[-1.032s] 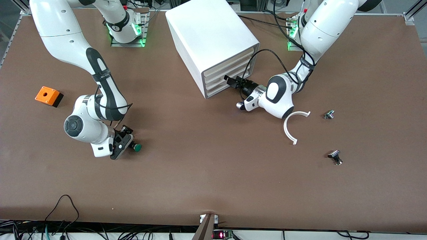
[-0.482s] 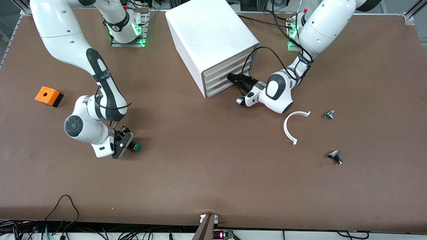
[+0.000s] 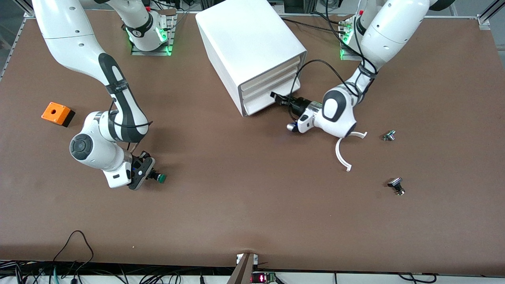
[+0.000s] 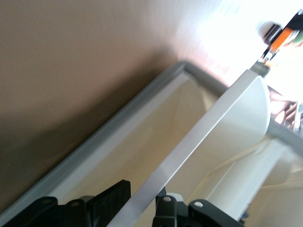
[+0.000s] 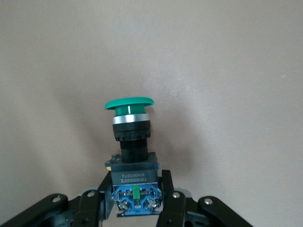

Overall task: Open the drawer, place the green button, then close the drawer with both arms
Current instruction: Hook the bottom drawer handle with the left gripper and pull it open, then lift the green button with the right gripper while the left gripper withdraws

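The button (image 3: 159, 178), with its green cap and black-and-blue body (image 5: 135, 187), is held in my right gripper (image 3: 148, 175), which is shut on the body toward the right arm's end of the table. In the right wrist view the right gripper (image 5: 136, 194) has a finger on either side of the blue block, with the cap pointing away from it. My left gripper (image 3: 277, 97) is at the front of the white cabinet (image 3: 244, 35), closing on the front edge of the lowest drawer (image 3: 260, 103). In the left wrist view the left gripper (image 4: 141, 202) is closing on that edge. The drawer (image 4: 161, 118) stands a little way out, showing its cream tray.
An orange box with a hole (image 3: 57, 113) sits near the right arm's end of the table. A white curved piece (image 3: 341, 156) lies under the left arm's wrist. Two small black-and-silver parts (image 3: 389, 135) (image 3: 396, 186) lie toward the left arm's end. A black cable (image 3: 315, 65) loops beside the cabinet.
The left gripper stayed at the lowest drawer's front and began to close on its edge. The right gripper closed on the button and shifted slightly with it.
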`<act>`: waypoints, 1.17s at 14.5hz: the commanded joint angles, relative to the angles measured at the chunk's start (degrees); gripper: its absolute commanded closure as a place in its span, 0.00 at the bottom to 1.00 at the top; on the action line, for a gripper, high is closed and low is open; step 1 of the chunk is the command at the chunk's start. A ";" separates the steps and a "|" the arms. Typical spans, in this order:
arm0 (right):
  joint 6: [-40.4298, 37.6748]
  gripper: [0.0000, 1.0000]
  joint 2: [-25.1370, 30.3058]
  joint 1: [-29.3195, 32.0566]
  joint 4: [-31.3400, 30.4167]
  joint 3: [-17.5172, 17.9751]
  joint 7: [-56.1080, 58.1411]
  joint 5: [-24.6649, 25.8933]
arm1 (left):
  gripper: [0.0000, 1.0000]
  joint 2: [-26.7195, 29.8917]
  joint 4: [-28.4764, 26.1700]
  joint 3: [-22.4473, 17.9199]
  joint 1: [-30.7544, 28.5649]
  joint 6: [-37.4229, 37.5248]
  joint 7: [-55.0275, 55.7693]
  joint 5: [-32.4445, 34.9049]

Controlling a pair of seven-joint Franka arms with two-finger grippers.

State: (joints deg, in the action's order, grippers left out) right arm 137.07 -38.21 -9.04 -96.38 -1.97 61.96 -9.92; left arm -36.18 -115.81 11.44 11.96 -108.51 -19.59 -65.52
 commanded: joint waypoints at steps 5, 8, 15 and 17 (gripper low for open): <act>-0.66 0.71 3.75 0.52 0.83 1.79 0.09 -1.16 | 0.96 -1.52 7.26 -8.54 -0.26 -5.75 1.84 -0.05; -1.28 0.71 3.76 0.52 3.55 2.40 0.18 -1.16 | 0.38 -1.26 8.50 -9.24 -0.79 -5.84 1.93 0.48; -1.28 0.71 3.58 0.96 7.26 7.14 -1.75 -2.56 | 0.00 2.69 9.28 -8.72 -1.67 -12.34 1.23 13.59; -1.28 0.71 3.49 0.96 7.60 8.55 -1.76 -3.35 | 0.00 6.19 11.75 -8.63 -4.29 -14.79 1.31 24.60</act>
State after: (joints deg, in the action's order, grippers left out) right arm 136.78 -34.78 -9.01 -89.70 4.59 60.66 -11.93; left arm -34.40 -105.28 2.46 10.16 -122.10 -19.06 -49.52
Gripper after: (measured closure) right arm 0.581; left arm 0.009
